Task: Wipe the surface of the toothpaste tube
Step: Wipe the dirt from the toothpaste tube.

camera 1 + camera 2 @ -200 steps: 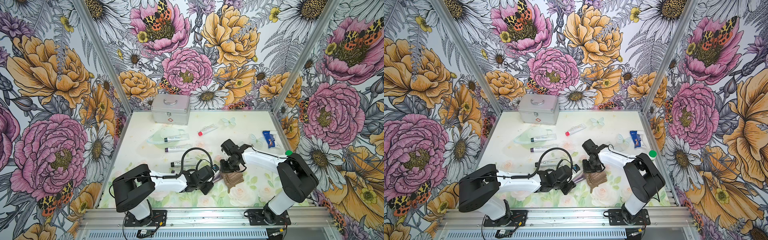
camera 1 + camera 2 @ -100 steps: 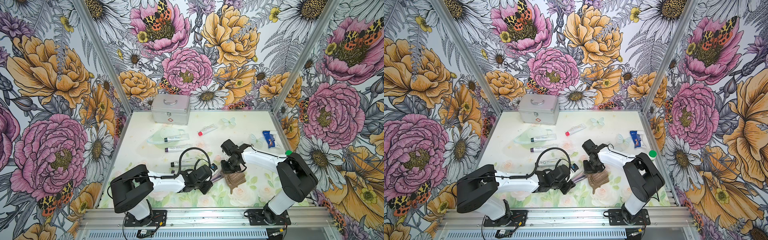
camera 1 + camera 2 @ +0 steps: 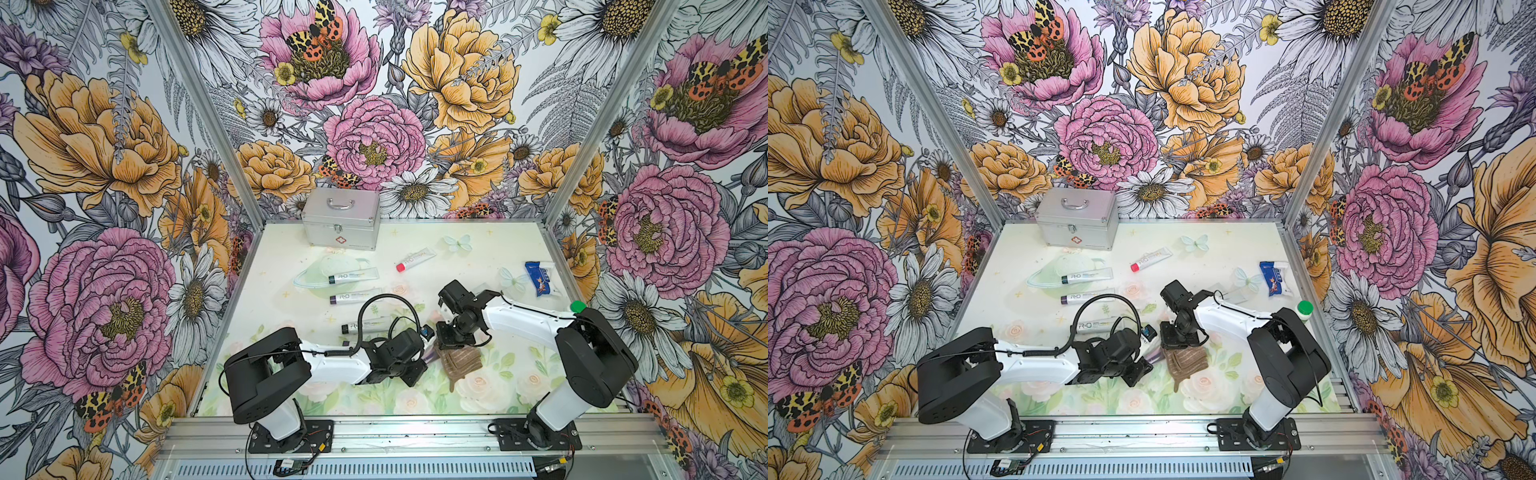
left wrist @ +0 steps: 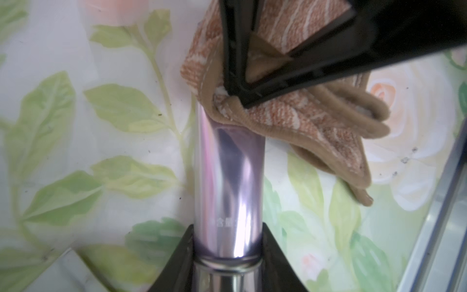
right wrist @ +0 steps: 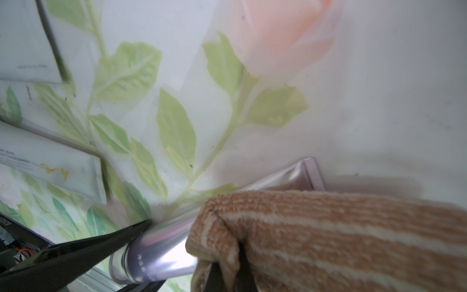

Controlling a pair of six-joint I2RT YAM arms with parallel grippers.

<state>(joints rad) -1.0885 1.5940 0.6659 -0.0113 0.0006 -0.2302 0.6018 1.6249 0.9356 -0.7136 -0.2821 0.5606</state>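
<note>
Bright even light, soft shadows, wrist views blurred close up — glare on tube [image 4: 228, 177]

Some kind of robot lab booth: flower-print walls [image 3: 104, 137] on metal posts [image 3: 201, 108], arms [image 3: 336, 368] bolted to a front rail [image 3: 415, 430].

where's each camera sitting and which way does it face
both top views: high over the front rail, facing down and back across the table; both arms show whole, left hand and right hand meeting.
left wrist: on the left arm, looking along its hand at the purple toothpaste tube it grips; its fingertips show.
right wrist: on the right arm, facing the table over the striped brown towel it pinches; its hand barely shows.
shared: both wrist views show tube, towel, opposite hand.
</note>
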